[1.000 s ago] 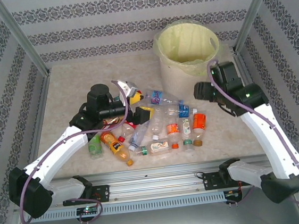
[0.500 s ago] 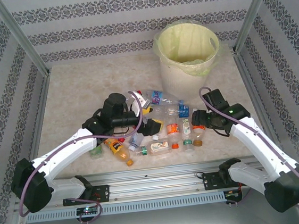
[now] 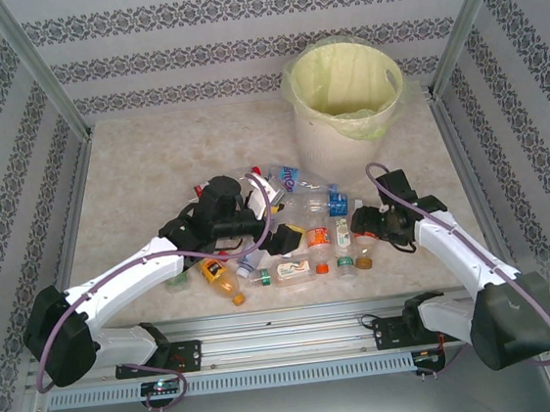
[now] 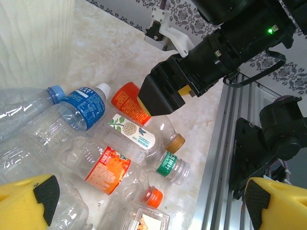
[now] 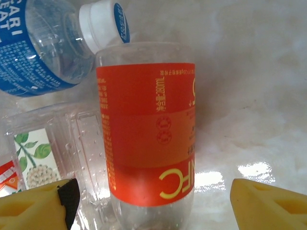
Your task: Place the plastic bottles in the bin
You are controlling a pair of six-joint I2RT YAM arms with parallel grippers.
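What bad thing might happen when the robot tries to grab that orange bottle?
The open right gripper straddles the orange-label bottle, which looks round and smooth, so it may slip or roll out. The blue-label bottle lies right beside it, so a finger might catch that too. The left gripper is close by, so the two could bump.

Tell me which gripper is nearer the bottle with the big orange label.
Right. The right gripper is open astride the bottle; the left gripper hovers open over other bottles beside it.
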